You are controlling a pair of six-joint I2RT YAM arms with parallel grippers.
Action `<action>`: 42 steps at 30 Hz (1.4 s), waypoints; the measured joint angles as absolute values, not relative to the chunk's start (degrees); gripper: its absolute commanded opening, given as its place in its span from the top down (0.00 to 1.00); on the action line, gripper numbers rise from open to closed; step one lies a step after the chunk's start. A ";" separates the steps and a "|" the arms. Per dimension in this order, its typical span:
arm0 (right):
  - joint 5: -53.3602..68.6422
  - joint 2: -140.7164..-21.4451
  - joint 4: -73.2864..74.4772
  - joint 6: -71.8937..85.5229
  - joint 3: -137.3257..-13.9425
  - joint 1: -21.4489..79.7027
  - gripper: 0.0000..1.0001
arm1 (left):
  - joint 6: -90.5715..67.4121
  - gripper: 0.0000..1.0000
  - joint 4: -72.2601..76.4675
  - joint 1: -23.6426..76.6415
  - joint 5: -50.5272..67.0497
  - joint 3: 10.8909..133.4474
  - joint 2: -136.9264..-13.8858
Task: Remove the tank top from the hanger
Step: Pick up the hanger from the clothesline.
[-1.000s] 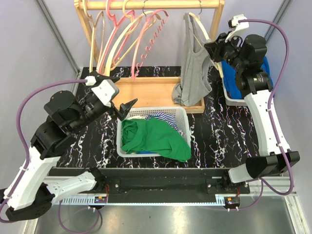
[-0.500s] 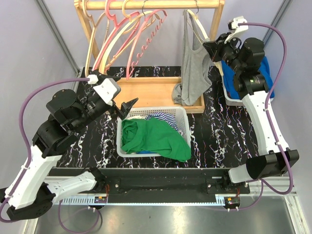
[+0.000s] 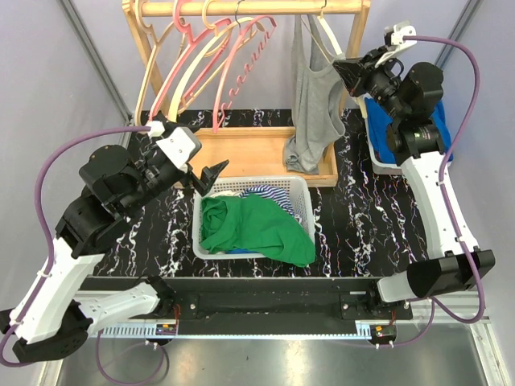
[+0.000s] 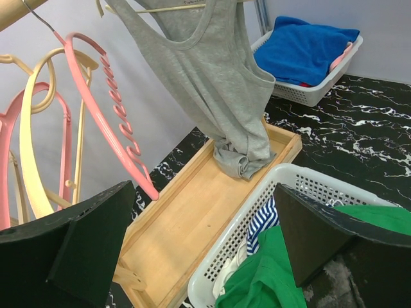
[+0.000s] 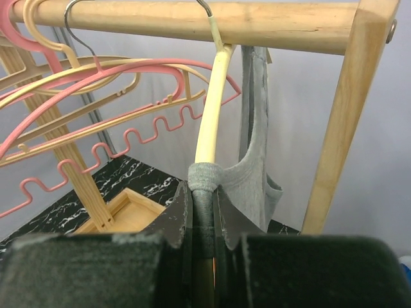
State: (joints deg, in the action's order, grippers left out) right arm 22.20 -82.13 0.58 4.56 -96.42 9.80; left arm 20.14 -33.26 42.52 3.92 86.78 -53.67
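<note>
Your right claw (image 5: 204, 204) is clamped just under the wooden rail (image 5: 160, 19). It pinches the tank top (image 5: 253, 179) by its strap and, it seems, the cream hanger (image 5: 210, 109) arm inside it. The top hangs at the rail's right end, its hem bunched in the tray (image 4: 192, 212) below the rail. If you pull now, you may drag the hanger along, unhooking it from the rail or stretching the strap. Your left claw (image 4: 205, 237) stands wide apart, empty, below the rail.

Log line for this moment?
tank top: on hanger | right gripper: shut on strap and hanger | left gripper: open, by hangers
</note>
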 measured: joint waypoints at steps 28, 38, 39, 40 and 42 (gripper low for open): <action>37.56 -60.82 20.38 4.62 -112.49 9.67 1.00 | 21.15 0.01 -32.95 41.95 8.43 85.67 -51.86; 35.90 -66.63 20.84 4.80 -128.42 9.67 1.00 | 20.95 0.01 -32.82 40.60 8.88 84.16 -49.36; 35.88 -66.98 20.73 4.95 -129.56 9.67 1.00 | 20.88 0.01 -32.82 40.47 8.97 84.14 -49.21; 35.90 -67.22 20.56 5.08 -130.34 9.67 1.00 | 20.82 0.01 -32.80 40.34 9.08 84.12 -49.15; 35.99 -67.35 19.81 5.87 -131.37 9.67 1.00 | 20.62 0.01 -32.77 40.10 9.28 84.12 -48.93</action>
State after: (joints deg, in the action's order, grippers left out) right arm 35.99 -67.35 19.81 5.87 -131.37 9.67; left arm 20.62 -32.77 40.10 9.28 84.12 -48.93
